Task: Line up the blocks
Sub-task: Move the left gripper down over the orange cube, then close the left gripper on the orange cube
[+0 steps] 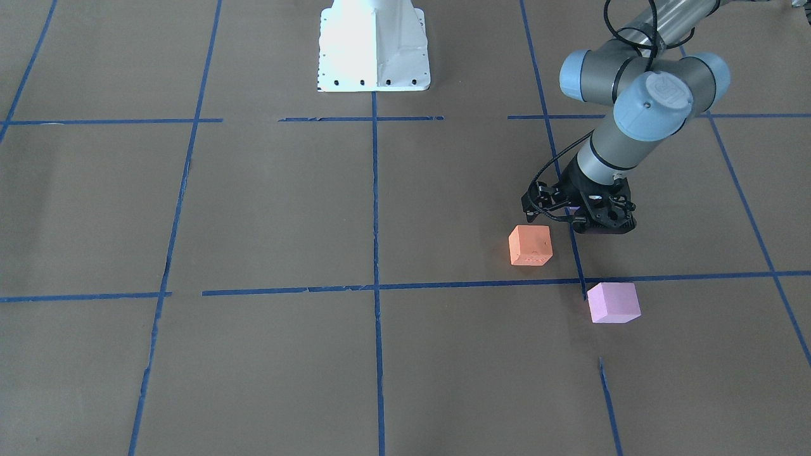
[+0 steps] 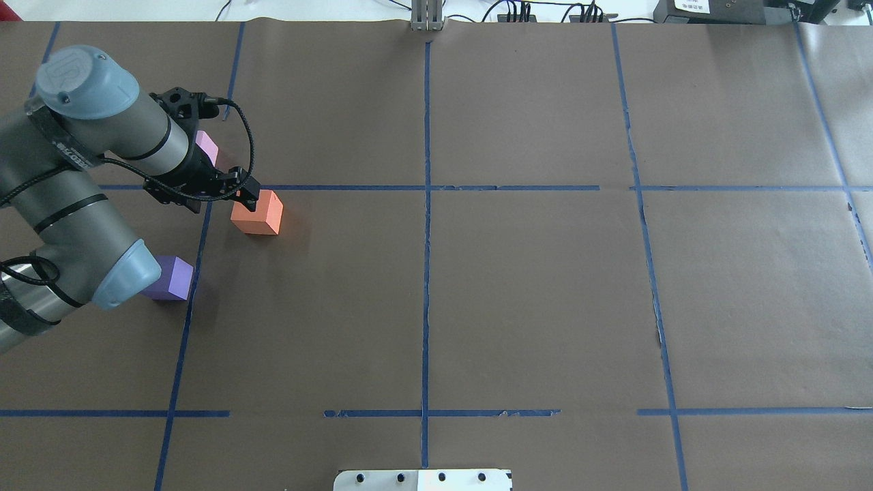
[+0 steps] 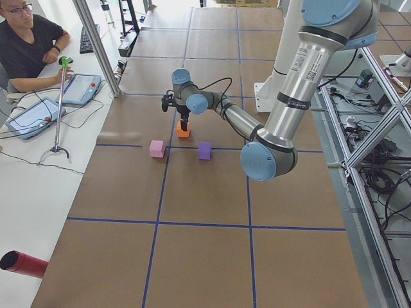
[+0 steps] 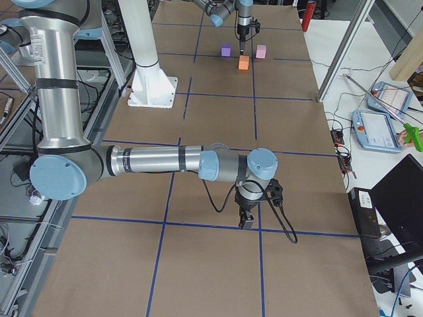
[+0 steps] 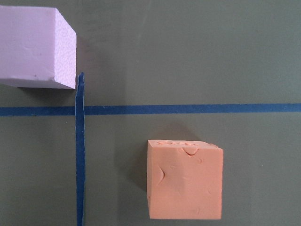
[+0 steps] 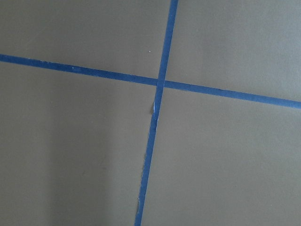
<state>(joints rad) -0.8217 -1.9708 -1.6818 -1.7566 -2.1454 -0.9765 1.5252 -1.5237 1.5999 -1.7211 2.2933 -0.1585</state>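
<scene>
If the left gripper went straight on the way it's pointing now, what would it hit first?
Most likely the orange block. The left gripper points down and seems to hang over it, and both side views line the two up. Depth is unclear, so it may catch just the block's edge.

Orange block. Pale pink-lilac block. Violet-blue block. Table plain brown; blue tape lines form grid. Left arm grey, pale-blue caps.
</scene>
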